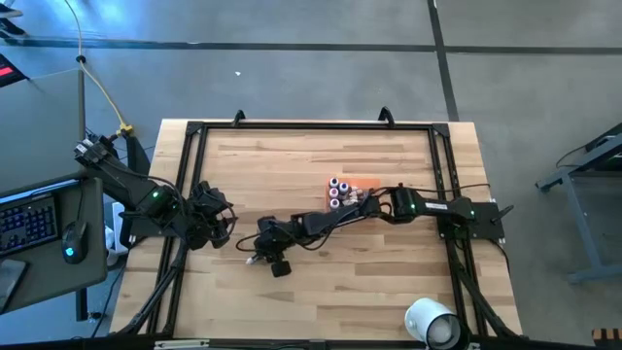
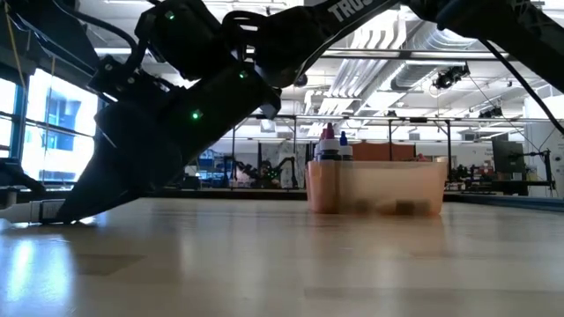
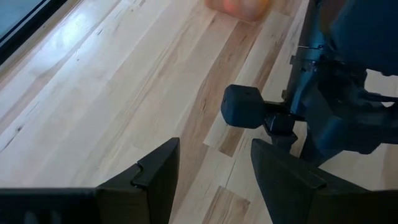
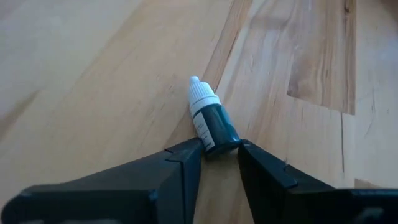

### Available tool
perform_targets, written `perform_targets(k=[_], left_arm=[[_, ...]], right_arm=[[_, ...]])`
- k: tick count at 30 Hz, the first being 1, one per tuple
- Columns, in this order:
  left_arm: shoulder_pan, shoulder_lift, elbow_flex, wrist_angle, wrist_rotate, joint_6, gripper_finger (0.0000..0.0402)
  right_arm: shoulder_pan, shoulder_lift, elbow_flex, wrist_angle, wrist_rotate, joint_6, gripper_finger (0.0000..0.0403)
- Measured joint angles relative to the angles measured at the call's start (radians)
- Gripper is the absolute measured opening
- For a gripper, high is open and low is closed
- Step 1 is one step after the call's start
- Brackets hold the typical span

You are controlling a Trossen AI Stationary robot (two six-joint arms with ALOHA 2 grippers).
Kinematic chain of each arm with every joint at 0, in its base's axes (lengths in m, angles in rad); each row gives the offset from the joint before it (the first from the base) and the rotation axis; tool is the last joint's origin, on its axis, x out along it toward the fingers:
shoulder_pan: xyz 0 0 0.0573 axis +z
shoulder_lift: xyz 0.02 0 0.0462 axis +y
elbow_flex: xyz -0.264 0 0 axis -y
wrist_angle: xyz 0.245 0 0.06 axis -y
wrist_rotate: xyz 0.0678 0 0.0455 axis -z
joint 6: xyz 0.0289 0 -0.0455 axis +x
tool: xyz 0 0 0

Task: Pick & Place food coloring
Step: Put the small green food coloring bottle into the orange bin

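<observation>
A tiny dark green food coloring bottle (image 4: 211, 121) with a white cap (image 4: 200, 93) sits between the fingertips of my right gripper (image 4: 221, 149), cap pointing away from it. That gripper (image 1: 255, 255) reaches low over the table's middle-left, shut on the bottle. Several more food coloring bottles (image 1: 337, 192) stand in the left end of the translucent orange tray (image 1: 367, 185); they show in the low view as bottles (image 2: 330, 145) in the tray (image 2: 379, 185). My left gripper (image 1: 225, 222) waits open at the left, its fingers (image 3: 155, 174) apart over bare wood. My right gripper pinches the dark green bottle at its bottom end (image 4: 219, 140) between the two fingertips (image 4: 189, 155). The fingers lie along the bottle, slanting down close to the tabletop. The bottle lies nearly flat, and I cannot tell whether it rests on the wood or is just clear of it.
A large white roll (image 1: 432, 321) stands at the table's near right corner. A black metal frame (image 1: 311, 126) runs around the tabletop. The right arm (image 1: 330, 219) stretches across the middle, close to the left gripper. Bare wood lies toward the near and far edges.
</observation>
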Motion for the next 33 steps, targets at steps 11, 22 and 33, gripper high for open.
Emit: perform_targets(k=[11,22,33], left_arm=[[0.0,0.0,0.0,0.0,0.023,0.0,0.0195],[0.0,0.0,0.0,0.001,0.023,0.0,0.0195],[0.0,0.0,0.0,0.001,0.023,0.0,0.0195]], right_arm=[[0.022,-0.002,0.0,0.059,0.041,-0.022,0.0165],[0.025,-0.001,0.0,0.066,0.031,-0.026,0.0169],[0.031,-0.001,0.0,0.008,-0.014,-0.02,0.0143]])
